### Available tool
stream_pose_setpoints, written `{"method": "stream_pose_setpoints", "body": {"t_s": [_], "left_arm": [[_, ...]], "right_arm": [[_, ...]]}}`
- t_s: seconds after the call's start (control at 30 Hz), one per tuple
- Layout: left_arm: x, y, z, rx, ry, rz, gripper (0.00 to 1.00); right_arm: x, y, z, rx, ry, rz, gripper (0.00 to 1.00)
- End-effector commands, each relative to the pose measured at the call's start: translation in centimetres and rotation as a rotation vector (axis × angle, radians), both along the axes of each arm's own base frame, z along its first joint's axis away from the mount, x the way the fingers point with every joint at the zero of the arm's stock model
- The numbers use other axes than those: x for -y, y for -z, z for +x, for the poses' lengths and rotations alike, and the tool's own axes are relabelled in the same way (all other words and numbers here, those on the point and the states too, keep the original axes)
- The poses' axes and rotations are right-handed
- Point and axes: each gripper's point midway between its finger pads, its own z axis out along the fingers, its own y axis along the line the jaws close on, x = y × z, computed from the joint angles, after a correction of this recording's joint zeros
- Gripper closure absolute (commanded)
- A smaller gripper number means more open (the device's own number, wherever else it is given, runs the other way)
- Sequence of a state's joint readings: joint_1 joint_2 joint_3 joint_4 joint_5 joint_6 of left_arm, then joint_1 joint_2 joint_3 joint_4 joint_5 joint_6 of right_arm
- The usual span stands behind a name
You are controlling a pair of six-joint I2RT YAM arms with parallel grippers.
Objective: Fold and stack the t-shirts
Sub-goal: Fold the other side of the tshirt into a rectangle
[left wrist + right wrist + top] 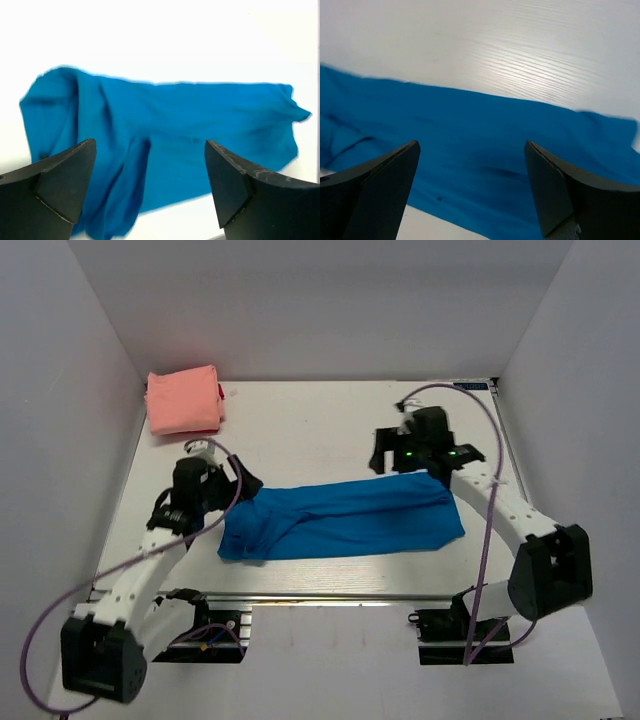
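Currently the blue t-shirt is laid lengthwise between left gripper and right gripper, jaws open and empty, presumably for an end-to-end fold. The salmon-pink t-shirt is parked folded, far left.

Seen from high at six o'clock, facing twelve; seen close from wrists at nine and two, sharing the blue t-shirt.

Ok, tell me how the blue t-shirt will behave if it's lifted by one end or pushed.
Probably floppy: the blue t-shirt lies flat with soft creases and one bunched end, so a lifted end would likely sag. Likely light, being thin cloth. Pushed, it would probably bunch on the table rather than slide whole.
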State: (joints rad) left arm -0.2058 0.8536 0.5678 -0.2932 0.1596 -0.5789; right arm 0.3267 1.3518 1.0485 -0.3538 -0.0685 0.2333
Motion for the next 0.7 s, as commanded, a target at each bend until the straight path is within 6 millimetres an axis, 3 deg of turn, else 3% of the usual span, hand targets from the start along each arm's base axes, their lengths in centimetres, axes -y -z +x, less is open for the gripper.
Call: {"method": "stream_pose_setpoints", "body": {"t_s": [0.0, 0.03, 0.1, 0.13, 0.17, 0.33, 0.53, 0.6, 0.67], "left_arm": [[0.2, 0.4, 3.4, -0.042, 0.016, 0.067, 0.00], [0.9, 1.8, 4.5, -0.087, 0.058, 0.080, 0.00], [1.2, 3.7, 5.1, -0.141, 0.069, 0.083, 0.00], [1.4, 4.1, 5.5, -0.152, 0.077, 0.079, 0.00], [1.4, 5.4, 5.4, -0.193, 0.078, 0.086, 0.00], [0.4, 6.5, 5.7, -0.212, 0.016, 0.115, 0.00], [-1.2, 7.0, 4.8, -0.225, -0.067, 0.133, 0.00], [-1.5, 6.7, 4.9, -0.213, -0.079, 0.139, 0.00], [-1.8, 7.1, 4.7, -0.220, -0.094, 0.153, 0.00]], "right_arm": [[-8.9, 0.2, -1.4, 0.047, -0.360, 0.011, 0.10], [-12.1, -0.4, -2.8, 0.068, -0.478, 0.029, 0.10], [-13.4, 0.8, -2.7, 0.068, -0.523, 0.016, 0.10], [-15.9, 0.6, -3.4, 0.093, -0.585, 0.019, 0.10], [-17.0, 0.4, -3.5, 0.121, -0.621, 0.028, 0.10], [-22.6, 0.9, -5.6, 0.150, -0.777, 0.084, 0.16], [-27.6, 1.7, -6.9, 0.210, -0.895, 0.047, 0.18], [-28.3, 3.6, -6.9, 0.182, -0.905, 0.024, 0.20], [-29.2, 3.5, -7.0, 0.182, -0.905, 0.034, 0.25]]}}
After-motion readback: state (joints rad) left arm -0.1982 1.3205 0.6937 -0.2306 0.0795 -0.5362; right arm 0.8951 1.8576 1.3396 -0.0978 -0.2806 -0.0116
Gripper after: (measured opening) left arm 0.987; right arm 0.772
